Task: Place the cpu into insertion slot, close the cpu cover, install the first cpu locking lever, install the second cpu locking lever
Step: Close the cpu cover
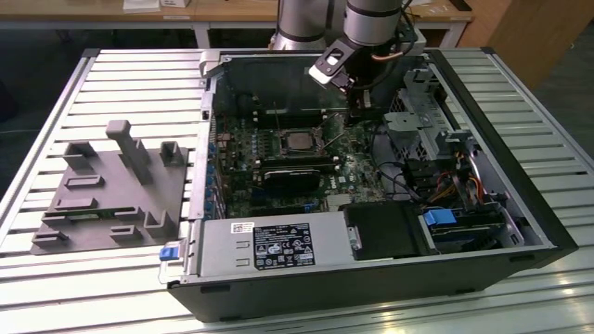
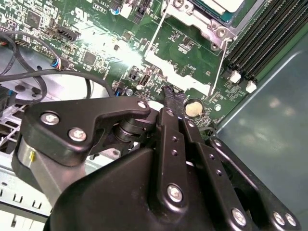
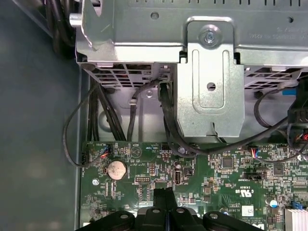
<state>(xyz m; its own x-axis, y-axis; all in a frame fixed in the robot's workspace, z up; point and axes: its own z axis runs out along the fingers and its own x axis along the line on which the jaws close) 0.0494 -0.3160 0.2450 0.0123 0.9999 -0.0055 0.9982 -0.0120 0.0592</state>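
The cpu [image 1: 299,140] lies silver-topped in the insertion slot [image 1: 278,132] on the green board; one corner of it [image 2: 221,5] shows in the second wrist view. The cpu cover [image 2: 180,77] is swung open, and green board shows through its window. A thin wire locking lever [image 2: 220,57] runs along its side. My gripper [image 1: 357,120] reaches down into the case, just to the exterior view's right of the slot. Its black fingertips [image 3: 165,195] are pressed together, and the gripper [image 2: 173,96] meets the cover's free edge.
A silver drive cage [image 3: 207,72] with black cables stands close beside the gripper. Long black memory slots [image 2: 264,38] flank the socket. A grey power-supply box [image 1: 269,247] and a black block [image 1: 385,229] fill the case front. A grey fixture [image 1: 111,188] sits outside on the slatted table.
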